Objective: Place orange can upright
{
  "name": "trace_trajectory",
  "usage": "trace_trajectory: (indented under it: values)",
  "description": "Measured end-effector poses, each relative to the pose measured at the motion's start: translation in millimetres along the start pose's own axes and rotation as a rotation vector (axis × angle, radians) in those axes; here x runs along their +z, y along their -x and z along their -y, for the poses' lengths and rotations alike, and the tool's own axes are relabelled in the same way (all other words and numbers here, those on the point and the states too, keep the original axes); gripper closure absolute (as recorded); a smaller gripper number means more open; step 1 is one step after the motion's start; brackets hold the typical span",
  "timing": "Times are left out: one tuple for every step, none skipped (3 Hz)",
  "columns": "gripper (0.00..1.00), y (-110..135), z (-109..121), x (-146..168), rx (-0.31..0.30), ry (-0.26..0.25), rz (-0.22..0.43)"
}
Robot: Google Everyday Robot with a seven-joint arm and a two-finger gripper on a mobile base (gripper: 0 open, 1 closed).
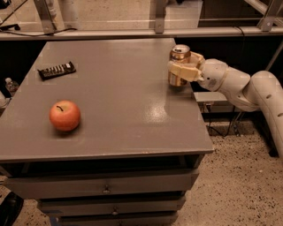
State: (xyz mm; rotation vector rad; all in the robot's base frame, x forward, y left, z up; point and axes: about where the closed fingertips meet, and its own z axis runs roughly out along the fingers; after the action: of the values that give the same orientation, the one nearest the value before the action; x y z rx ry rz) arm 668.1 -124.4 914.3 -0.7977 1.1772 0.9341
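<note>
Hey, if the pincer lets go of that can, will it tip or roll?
Probably stable: the can stands upright in the pincer near the table edge. Its tall, narrow shape could tip if nudged. On its side, it would likely roll off.

End effector (180, 70) sits at the far right edge of the grey bench (119, 132). Bench top is glossy, with a light sheen just in front of the end effector. Drawers (106, 185) stacked underneath. Behind: metal rail (110, 34), upright posts (45, 13), and a black cable (26, 32) far to the left. Below right: speckled floor (234, 176).
</note>
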Motion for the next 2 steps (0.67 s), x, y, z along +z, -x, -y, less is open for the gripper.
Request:
trace_trajectory:
  values:
    - [0.82,-4.7,2.2,-8.0,0.026,-0.012,0.009]
    - [0.59,-7.8,4.1,-13.0,0.048,-0.017,0.018]
